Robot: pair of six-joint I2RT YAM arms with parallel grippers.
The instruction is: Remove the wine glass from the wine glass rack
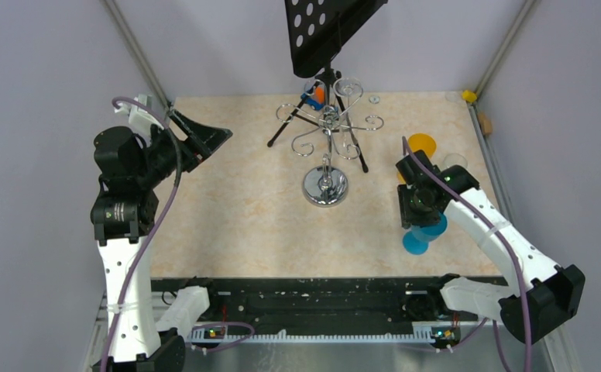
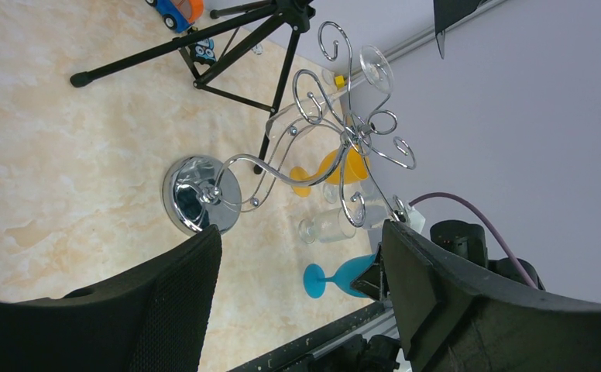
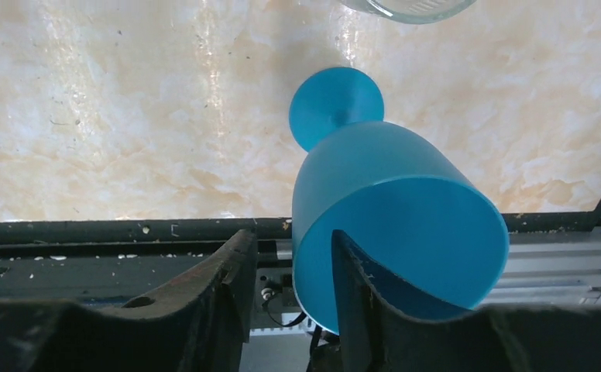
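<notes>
The chrome wine glass rack point(image 1: 325, 187) stands mid-table on its round mirrored base point(image 2: 200, 194), scrolled arms on top. A clear wine glass point(image 2: 376, 66) hangs from a far arm. A blue wine glass point(image 1: 424, 235) stands upright at the near right of the table. My right gripper point(image 3: 290, 236) straddles its rim: one finger sits inside the bowl and the other stands outside, with a gap to the wall. My left gripper point(image 2: 301, 232) hovers at the far left, open and empty.
A black tripod stand point(image 1: 328, 31) with a perforated plate rises behind the rack. An orange glass point(image 1: 421, 145) and a clear glass point(image 2: 328, 226) stand right of the rack. A toy car point(image 2: 177, 9) sits by the tripod legs. A black rail point(image 1: 321, 291) runs along the near edge.
</notes>
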